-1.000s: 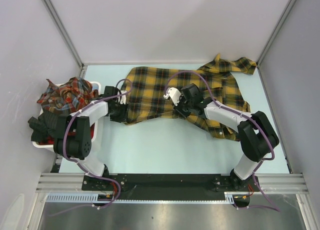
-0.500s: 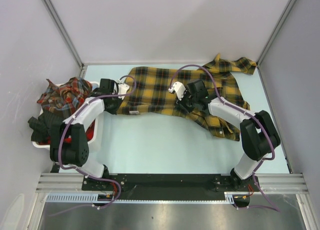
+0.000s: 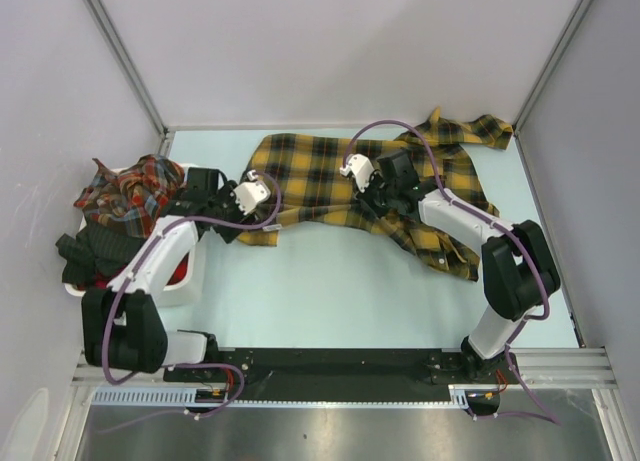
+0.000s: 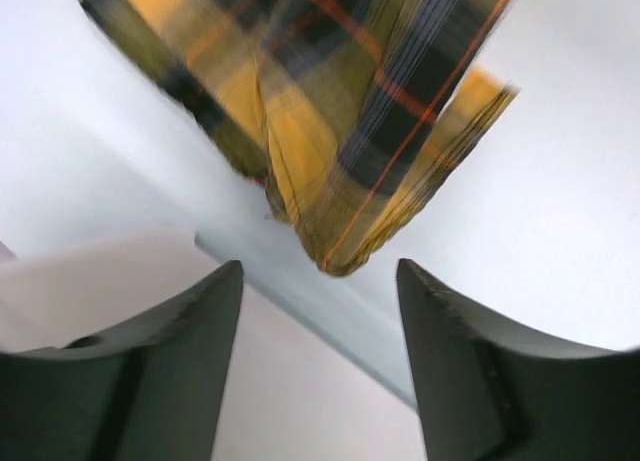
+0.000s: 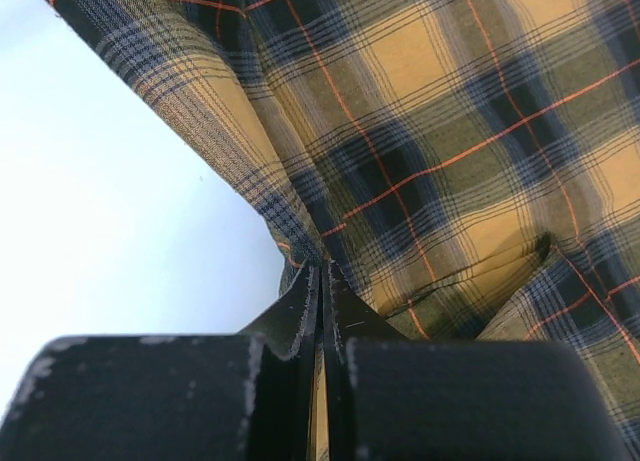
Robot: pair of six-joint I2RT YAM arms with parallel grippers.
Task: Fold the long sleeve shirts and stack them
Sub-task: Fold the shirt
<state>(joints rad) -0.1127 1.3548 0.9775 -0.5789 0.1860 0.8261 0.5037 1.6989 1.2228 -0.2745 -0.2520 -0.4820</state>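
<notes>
Early yet: the yellow shirt [image 3: 320, 176] lies opened out across the far side of the desk [image 3: 330, 291], unfolded, one sleeve bunched toward the far right corner; red shirts [image 3: 135, 186] sit heaped in the basket [image 3: 190, 271] at left, none folded, no stack begun; all the folding looks left to do; left fingers [image 3: 255, 196] stand well apart with nothing between them, just off the shirt's near left corner, which points toward the gap in the left wrist view; right fingers [image 5: 322, 271] are pressed together on a pinch of yellow cloth at an edge near the shirt's middle
</notes>
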